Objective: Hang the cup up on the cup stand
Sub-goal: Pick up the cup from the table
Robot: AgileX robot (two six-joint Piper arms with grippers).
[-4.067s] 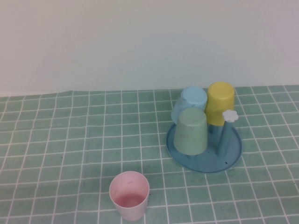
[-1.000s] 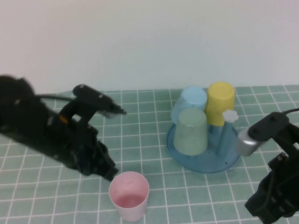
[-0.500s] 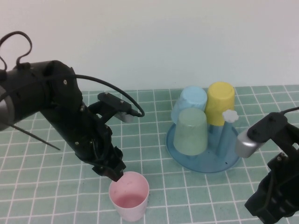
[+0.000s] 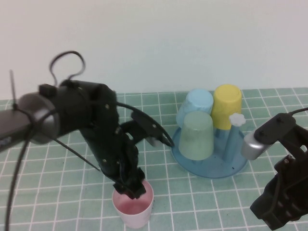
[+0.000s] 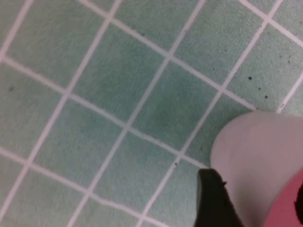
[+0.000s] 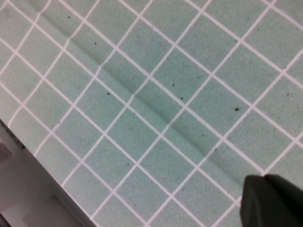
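Observation:
The pale pink cup (image 4: 138, 211) stands upright and mouth-up near the table's front edge. My left gripper (image 4: 131, 189) is down at its far-left rim, open. In the left wrist view one finger (image 5: 214, 201) is outside the cup (image 5: 255, 151) wall and the other shows at the edge, over the pink inside, so the jaws straddle the wall without closing on it. The blue cup stand (image 4: 211, 173) sits to the right at the back, with one bare peg topped by a white flower cap (image 4: 237, 119). My right gripper (image 4: 270, 219) hangs shut at the front right, over bare tiles (image 6: 263, 179).
On the stand, a light green cup (image 4: 196, 135), a yellow cup (image 4: 226, 106) and a light blue cup (image 4: 198, 103) hang upside down. The green checked cloth (image 4: 62, 202) covers the table. A white wall rises behind.
My left arm swung in from the left and came down onto the pink cup's rim, and its gripper went from shut to open. The right arm came down and across into view at the front right.

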